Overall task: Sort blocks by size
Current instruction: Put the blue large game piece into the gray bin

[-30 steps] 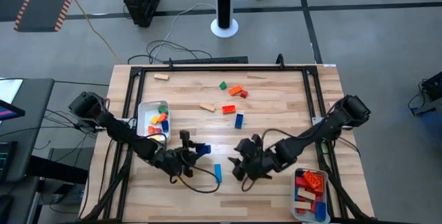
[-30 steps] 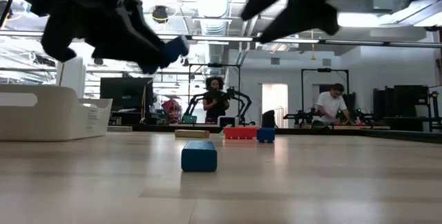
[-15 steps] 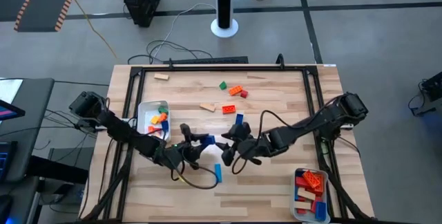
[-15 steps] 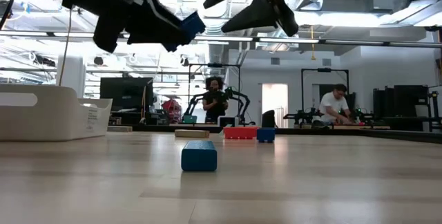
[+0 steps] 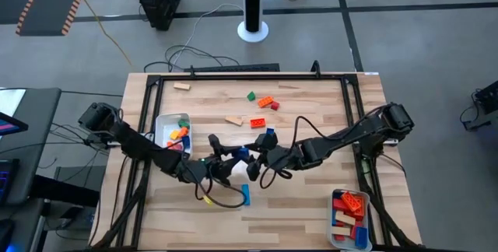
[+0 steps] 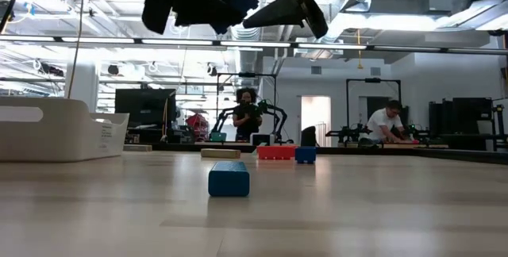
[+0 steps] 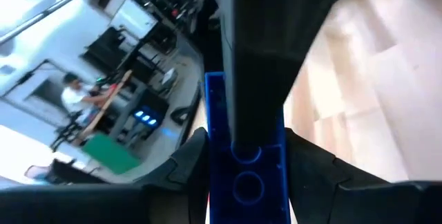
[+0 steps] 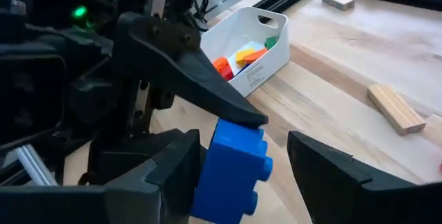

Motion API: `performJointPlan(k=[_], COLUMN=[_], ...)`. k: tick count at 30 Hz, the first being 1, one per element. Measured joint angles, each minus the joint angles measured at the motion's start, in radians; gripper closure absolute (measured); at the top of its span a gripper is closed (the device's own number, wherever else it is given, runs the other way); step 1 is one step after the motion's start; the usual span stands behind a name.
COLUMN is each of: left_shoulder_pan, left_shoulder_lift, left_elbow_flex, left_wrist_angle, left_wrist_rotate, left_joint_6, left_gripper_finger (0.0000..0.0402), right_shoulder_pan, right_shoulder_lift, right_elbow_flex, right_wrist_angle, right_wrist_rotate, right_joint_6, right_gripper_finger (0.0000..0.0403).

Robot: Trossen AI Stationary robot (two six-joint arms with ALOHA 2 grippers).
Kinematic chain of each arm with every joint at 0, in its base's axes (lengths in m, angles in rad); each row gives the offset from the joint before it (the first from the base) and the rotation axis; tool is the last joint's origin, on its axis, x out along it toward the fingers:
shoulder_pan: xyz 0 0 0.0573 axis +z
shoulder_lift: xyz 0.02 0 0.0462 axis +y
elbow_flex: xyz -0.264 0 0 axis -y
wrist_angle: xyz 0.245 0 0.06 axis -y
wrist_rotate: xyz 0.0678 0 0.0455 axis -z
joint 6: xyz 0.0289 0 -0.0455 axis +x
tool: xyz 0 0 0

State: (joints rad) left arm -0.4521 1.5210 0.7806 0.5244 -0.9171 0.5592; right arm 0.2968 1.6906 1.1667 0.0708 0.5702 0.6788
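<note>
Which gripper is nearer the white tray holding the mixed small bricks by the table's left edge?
Left. The left gripper, holding a blue brick, hangs right of the white tray, toward the table's front. The right gripper meets it from beyond, farther from the tray.

The wooden worktop (image 5: 311, 120) is edged by a black metal frame (image 5: 253, 75), and it stands on a grey floor (image 5: 405, 42). Two white trays sit on it: one near the left edge (image 5: 161, 130), the other at the near right corner (image 5: 333, 225). Behind the worktop a black post rises from a round white base (image 5: 253, 28), and a black case with red parts (image 5: 160, 1) lies on the floor with cables trailing from it (one of them yellow). At far left is a dark desk (image 5: 23, 159). In the level view, two people (image 6: 246, 114) (image 6: 386, 120) show in the room beyond, under ceiling lights.
</note>
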Motion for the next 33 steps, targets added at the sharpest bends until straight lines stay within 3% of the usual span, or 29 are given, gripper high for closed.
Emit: performJointPlan(k=[9,15,19,24,28,33], left_shoulder_pan=[0.016,0.015,0.015,0.014,0.013,0.010], left_shoulder_lift=[0.000,0.000,0.000,0.000,-0.001,-0.001], left_elbow_flex=[0.008,0.007,0.008,0.008,0.008,0.008], left_wrist_angle=[-0.004,-0.002,-0.042,-0.104,-0.137,-0.253], left_wrist_rotate=[0.069,0.072,0.093,0.114,0.108,0.173], left_joint_6=[-0.034,-0.055,-0.052,-0.089,-0.123,-0.148], left_gripper_finger=[0.0258,0.0244,0.0221,0.0164,0.0119,0.0106], right_shoulder_pan=[-0.020,-0.029,-0.031,-0.018,0.012,0.108], right_shoulder_lift=[0.000,0.000,-0.001,-0.025,-0.096,-0.161], right_elbow_flex=[0.000,0.001,0.001,0.000,0.000,0.000], right_wrist_angle=[0.007,-0.013,-0.052,-0.215,-0.419,-0.772], right_wrist_rotate=[-0.007,-0.035,-0.067,-0.106,-0.222,-0.492], right_joint_6=[-0.008,-0.003,-0.035,0.025,0.166,0.419], right_gripper_finger=[0.0176,0.0275,0.0290,0.0290,0.0290,0.0290])
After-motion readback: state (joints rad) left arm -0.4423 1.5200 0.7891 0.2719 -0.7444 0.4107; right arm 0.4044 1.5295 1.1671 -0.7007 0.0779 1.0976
